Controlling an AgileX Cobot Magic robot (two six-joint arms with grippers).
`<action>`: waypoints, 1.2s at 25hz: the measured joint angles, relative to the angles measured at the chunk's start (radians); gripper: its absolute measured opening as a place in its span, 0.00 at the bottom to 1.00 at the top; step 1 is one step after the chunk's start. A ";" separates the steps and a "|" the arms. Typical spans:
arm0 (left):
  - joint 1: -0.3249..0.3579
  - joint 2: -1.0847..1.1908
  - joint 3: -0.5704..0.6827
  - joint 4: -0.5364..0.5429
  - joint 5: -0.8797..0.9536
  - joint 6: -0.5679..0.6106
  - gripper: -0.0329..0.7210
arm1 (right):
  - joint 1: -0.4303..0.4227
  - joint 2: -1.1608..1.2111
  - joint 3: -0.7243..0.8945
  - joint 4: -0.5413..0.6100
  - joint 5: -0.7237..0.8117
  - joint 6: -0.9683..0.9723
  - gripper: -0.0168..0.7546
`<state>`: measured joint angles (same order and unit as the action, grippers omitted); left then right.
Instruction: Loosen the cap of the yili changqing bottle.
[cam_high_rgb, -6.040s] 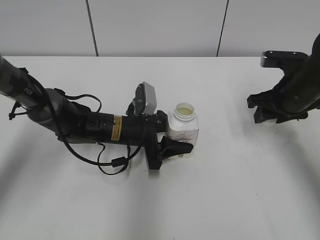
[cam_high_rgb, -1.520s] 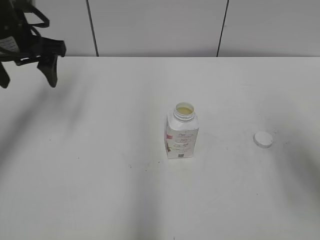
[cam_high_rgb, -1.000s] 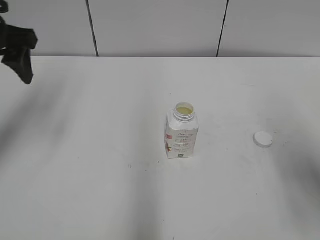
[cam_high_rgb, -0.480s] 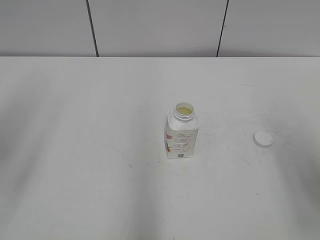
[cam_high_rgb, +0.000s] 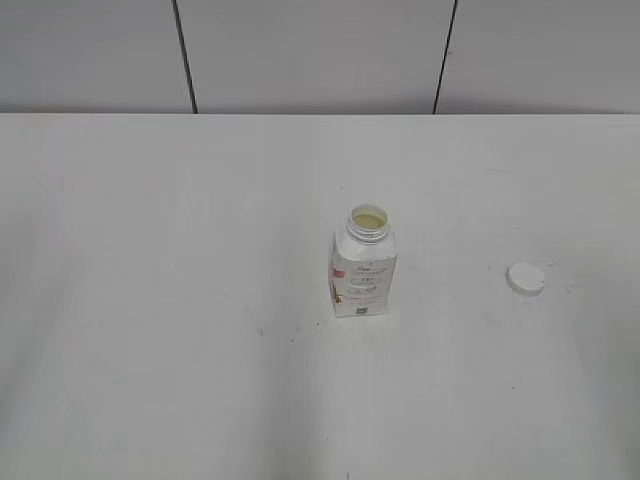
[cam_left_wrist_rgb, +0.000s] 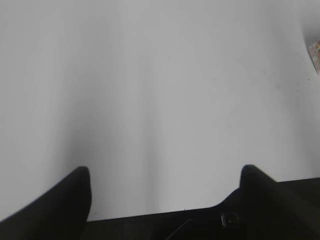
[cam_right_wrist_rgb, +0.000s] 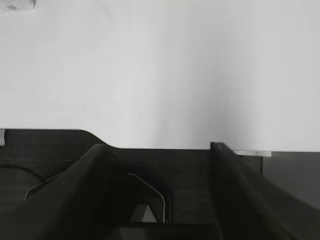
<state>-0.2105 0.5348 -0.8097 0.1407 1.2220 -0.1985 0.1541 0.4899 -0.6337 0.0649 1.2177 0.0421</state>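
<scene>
Bottle (cam_high_rgb: 364, 268) upright and uncapped, cap (cam_high_rgb: 526, 278) well apart on table (cam_high_rgb: 150, 300)

Pink-red label print on small white squarish plastic bottle (cam_high_rgb: 363, 271), too small to read, small dark square mark low on its front, no other legible text anywhere

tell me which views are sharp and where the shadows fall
Exterior view: sharp on the bottle and cap, with soft grey shadow bands across the table. Both wrist views: near-black, blurred fingers at the bottom, with faint vertical shading on the table.
</scene>
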 joint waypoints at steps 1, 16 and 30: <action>0.000 -0.037 0.014 0.000 0.000 0.002 0.78 | 0.000 -0.033 0.001 -0.007 0.000 0.000 0.67; 0.000 -0.415 0.202 -0.001 0.002 0.046 0.77 | 0.000 -0.331 0.088 -0.079 -0.060 -0.051 0.67; 0.000 -0.542 0.238 -0.009 -0.019 0.048 0.77 | 0.000 -0.498 0.098 -0.046 -0.075 -0.124 0.67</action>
<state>-0.2105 -0.0073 -0.5712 0.1318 1.2028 -0.1505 0.1541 -0.0077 -0.5358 0.0187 1.1431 -0.0822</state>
